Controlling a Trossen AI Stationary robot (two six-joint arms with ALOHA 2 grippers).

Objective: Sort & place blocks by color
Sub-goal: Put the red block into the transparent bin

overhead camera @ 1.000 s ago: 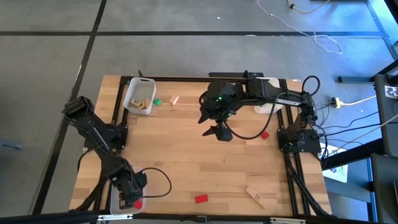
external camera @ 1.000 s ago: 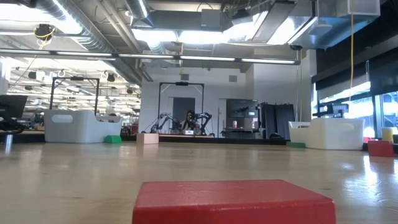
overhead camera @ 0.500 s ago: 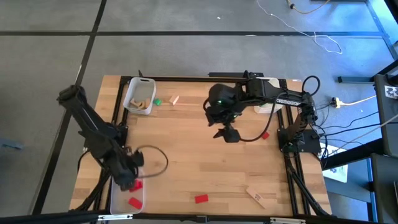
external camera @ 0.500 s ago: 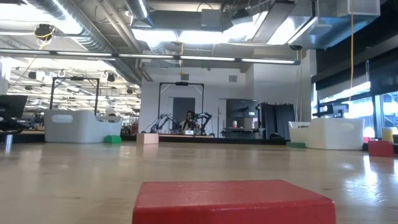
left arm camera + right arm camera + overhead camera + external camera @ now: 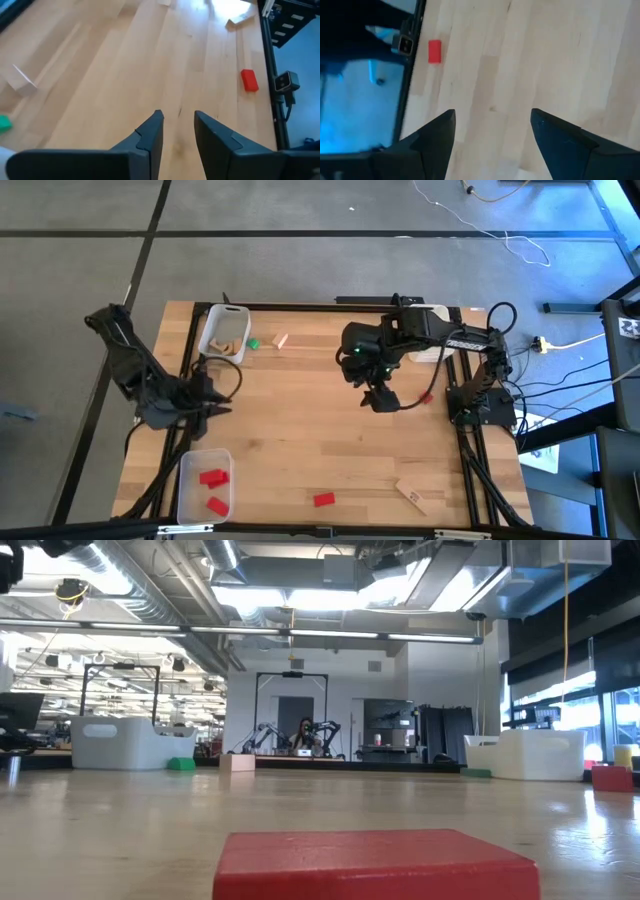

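Observation:
My left gripper (image 5: pixel 207 396) hovers over the table's left side, beyond a clear bin (image 5: pixel 188 492) that holds three red blocks (image 5: pixel 212 477). Its fingers (image 5: pixel 179 117) stand a little apart and hold nothing. My right gripper (image 5: pixel 380 399) hangs open and empty above the table's middle right. A red block (image 5: pixel 323 499) lies flat near the front edge and fills the foreground of the low view (image 5: pixel 375 865). Another red block (image 5: pixel 427 396) lies at the right. A green block (image 5: pixel 254 343) and a wood block (image 5: pixel 281 340) lie at the back.
A clear bin (image 5: pixel 225 335) with wood blocks stands at the far left. A white bin (image 5: pixel 432 352) sits at the far right under the right arm. A long wood block (image 5: pixel 411 496) lies near the front right. Bare wood stretches between the two grippers.
My left gripper has risen out of the near-left bin and gone toward the table's far edge, tipping from pointing down to slanting across the table. Three red blocks now show in that bin. My right gripper has drifted a little toward the table's right edge.

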